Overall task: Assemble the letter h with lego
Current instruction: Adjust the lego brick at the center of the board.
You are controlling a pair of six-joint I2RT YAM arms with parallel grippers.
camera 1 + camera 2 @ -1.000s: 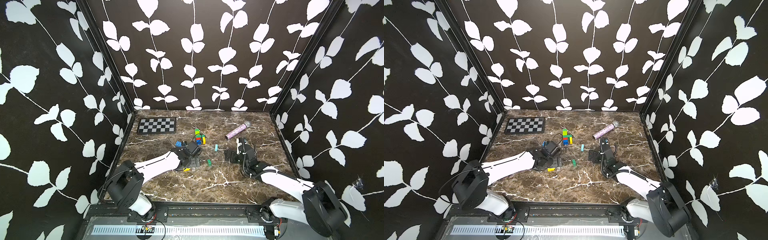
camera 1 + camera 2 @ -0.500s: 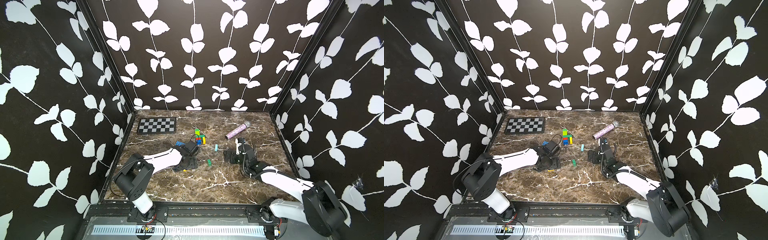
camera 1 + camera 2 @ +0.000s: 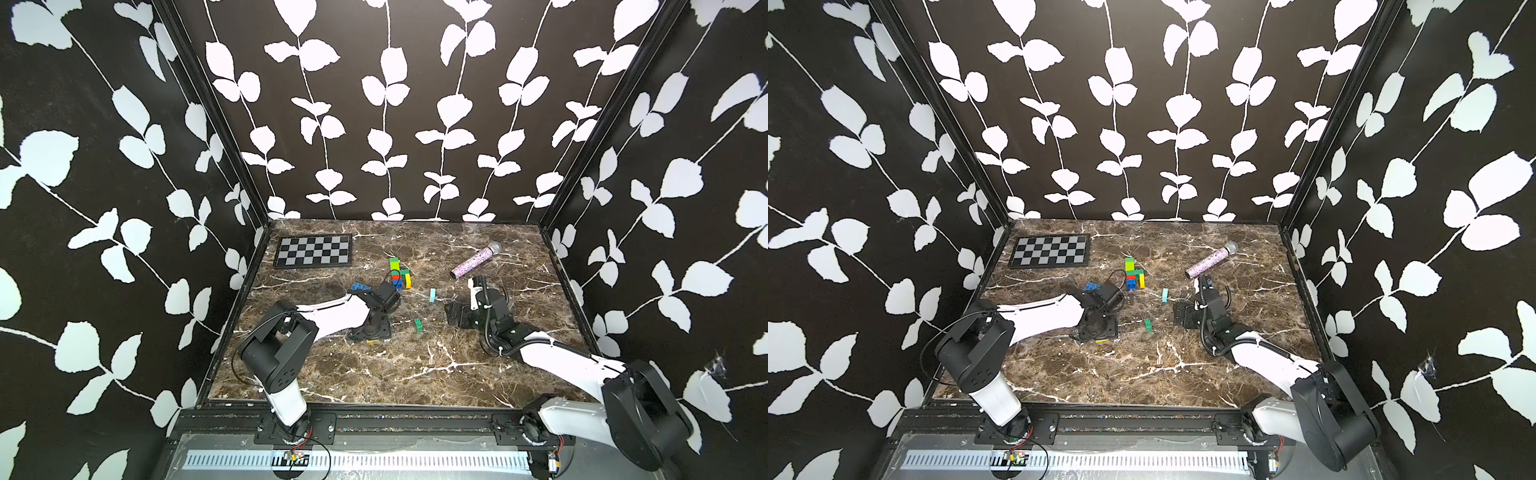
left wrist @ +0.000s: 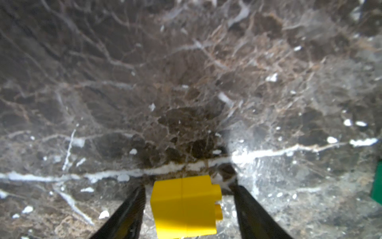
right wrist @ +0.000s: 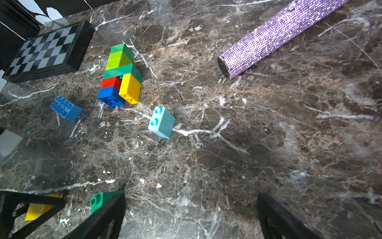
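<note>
A: Change?
B: On the worktop (image 3: 415,374), the left gripper (image 4: 187,186) sits robot-side of the brick stack (image 3: 400,273). Its jaws are narrower now and straddle the yellow brick (image 4: 186,207), with gaps remaining. The right gripper (image 5: 190,198) has its jaws spread and empty.
A: Implication?
B: Pickup probably next; the h is unfinished.

A: We see black walls (image 3: 353,166) on three sides, patterned with white leafy vines.
B: Below them we find a glossy dark brown marble floor (image 3: 374,374) with white veins, black posts (image 3: 218,124) in the back corners, and a slotted metal rail (image 3: 415,459) in front.
</note>
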